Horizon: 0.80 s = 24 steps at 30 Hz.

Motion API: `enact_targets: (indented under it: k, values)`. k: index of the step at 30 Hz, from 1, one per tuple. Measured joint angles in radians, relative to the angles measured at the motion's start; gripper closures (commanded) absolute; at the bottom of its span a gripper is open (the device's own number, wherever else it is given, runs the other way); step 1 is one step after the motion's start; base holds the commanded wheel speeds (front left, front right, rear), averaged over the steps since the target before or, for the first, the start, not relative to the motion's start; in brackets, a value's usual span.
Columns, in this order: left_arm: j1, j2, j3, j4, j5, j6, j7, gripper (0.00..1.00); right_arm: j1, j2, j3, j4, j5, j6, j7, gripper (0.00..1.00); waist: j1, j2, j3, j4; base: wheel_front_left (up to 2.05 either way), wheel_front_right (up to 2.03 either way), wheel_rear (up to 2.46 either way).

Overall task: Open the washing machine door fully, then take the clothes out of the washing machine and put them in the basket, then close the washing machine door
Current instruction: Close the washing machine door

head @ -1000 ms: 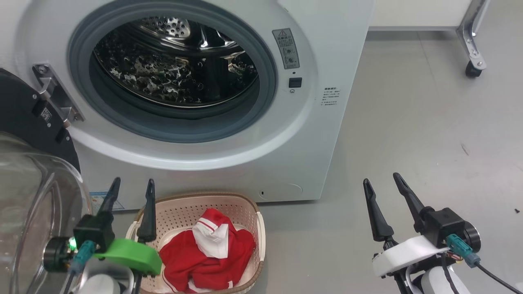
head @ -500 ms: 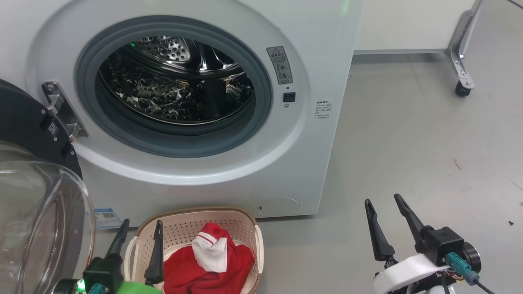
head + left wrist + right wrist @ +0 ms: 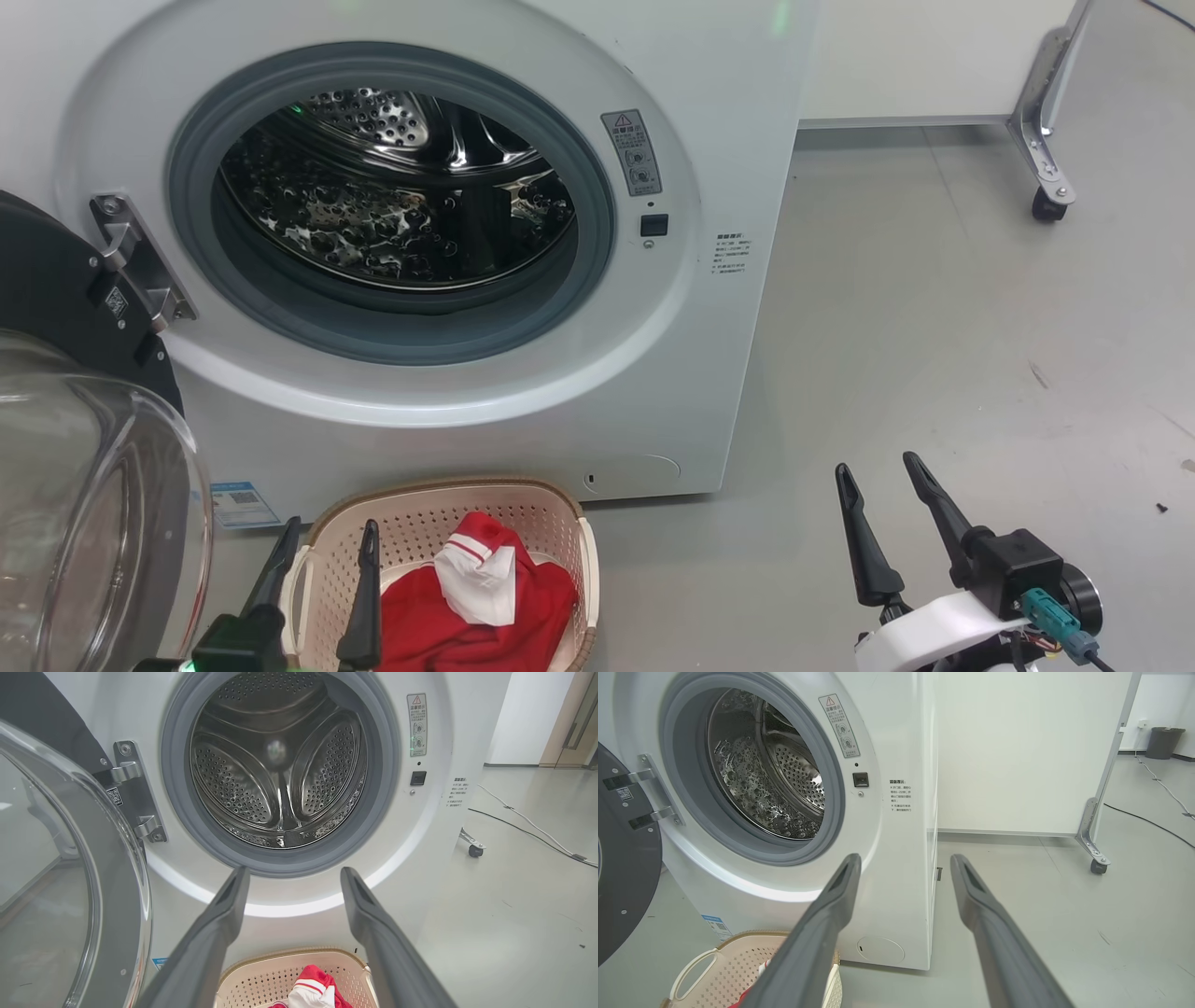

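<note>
Inside the washing machine [image 3: 728, 373] the drum looks empty as far as shows, the clothes [image 3: 476, 597] lie in the basket [image 3: 448, 490] at its foot, and only shutting the washing machine door [image 3: 56, 308], wide open at its left, is left to do, with the left gripper [image 3: 333, 525] and right gripper [image 3: 877, 464] before it, fingers apart and empty.

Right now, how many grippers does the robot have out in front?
2. The left gripper is at the lower left, open, by the basket's left end. The right gripper is at the lower right, open, over the grey floor.
</note>
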Motion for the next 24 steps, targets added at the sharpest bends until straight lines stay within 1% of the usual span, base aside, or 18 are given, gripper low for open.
enact_targets:
  k: [24]
  values:
    - [0.051,0.006,-0.011,-0.105,0.021,0.014,0.05,0.0,0.009,0.001,-0.001,-0.01,-0.002,0.0,0.0,0.0,0.0,0.0,0.002,0.001,-0.05,0.05,0.0]
